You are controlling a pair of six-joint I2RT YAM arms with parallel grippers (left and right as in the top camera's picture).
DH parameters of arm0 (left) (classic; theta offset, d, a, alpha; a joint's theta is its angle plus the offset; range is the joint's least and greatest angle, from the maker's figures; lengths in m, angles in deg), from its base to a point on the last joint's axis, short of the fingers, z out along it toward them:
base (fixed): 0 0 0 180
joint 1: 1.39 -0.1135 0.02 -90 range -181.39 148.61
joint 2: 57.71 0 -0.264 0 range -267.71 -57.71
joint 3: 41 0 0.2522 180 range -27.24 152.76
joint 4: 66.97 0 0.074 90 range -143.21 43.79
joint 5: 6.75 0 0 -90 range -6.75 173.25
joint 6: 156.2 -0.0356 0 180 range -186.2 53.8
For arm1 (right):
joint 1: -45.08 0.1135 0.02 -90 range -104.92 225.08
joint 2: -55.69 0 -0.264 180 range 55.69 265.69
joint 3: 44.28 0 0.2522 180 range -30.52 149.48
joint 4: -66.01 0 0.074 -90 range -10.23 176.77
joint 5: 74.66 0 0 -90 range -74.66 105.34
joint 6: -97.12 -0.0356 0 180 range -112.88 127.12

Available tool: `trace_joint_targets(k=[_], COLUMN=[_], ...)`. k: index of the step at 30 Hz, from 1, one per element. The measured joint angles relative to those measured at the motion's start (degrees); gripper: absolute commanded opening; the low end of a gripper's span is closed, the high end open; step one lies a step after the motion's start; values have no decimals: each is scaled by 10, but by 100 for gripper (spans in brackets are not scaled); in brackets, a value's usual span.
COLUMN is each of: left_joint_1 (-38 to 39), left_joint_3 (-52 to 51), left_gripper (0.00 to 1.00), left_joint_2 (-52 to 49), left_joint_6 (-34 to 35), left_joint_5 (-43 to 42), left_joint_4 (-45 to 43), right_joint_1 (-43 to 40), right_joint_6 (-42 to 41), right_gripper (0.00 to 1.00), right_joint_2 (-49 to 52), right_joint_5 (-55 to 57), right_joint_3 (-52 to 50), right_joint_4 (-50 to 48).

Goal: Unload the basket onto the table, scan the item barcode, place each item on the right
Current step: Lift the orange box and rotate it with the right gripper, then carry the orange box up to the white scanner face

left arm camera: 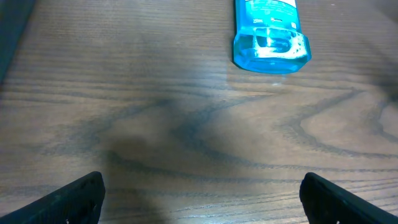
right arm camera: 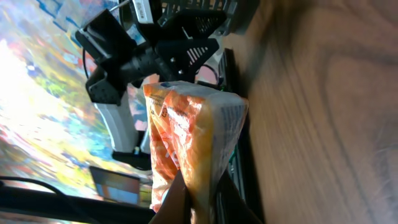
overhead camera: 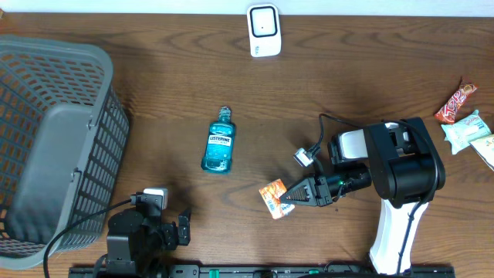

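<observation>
Pickup looks done: my right fingers (overhead camera: pixel 289 194) are clenched on the orange packet (overhead camera: pixel 273 199), low at the front of the bench (overhead camera: pixel 154 93). Scanning is left, I judge, because the white scanner (overhead camera: pixel 263 30) stands well apart at the far edge. My right arm reaches low toward the left. My left fingers (overhead camera: pixel 182 228) are spread wide and grasp nothing.

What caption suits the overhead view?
Overhead: right end effector shut on orange snack packet, mouthwash bottle lying mid-table, white scanner at far edge.
</observation>
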Motion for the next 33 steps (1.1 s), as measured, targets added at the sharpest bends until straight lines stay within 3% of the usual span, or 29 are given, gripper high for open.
trace_joint_targets(k=[10, 22, 28, 33], left_joint_1=[0, 0, 0, 0], left_joint_3=[0, 0, 0, 0], left_gripper=[100, 100, 100, 100], left_joint_2=[0, 0, 0, 0], left_joint_6=[0, 0, 0, 0], left_joint_5=[0, 0, 0, 0], left_joint_4=[0, 0, 0, 0], right_joint_1=[0, 0, 0, 0], right_joint_6=[10, -5, 9, 11], right_gripper=[1, 2, 1, 1], right_joint_2=[0, -1, -2, -2], right_joint_5=[-44, -49, -48, -44], right_joint_3=[29, 173, 260, 299], right_joint_4=[33, 28, -46, -172])
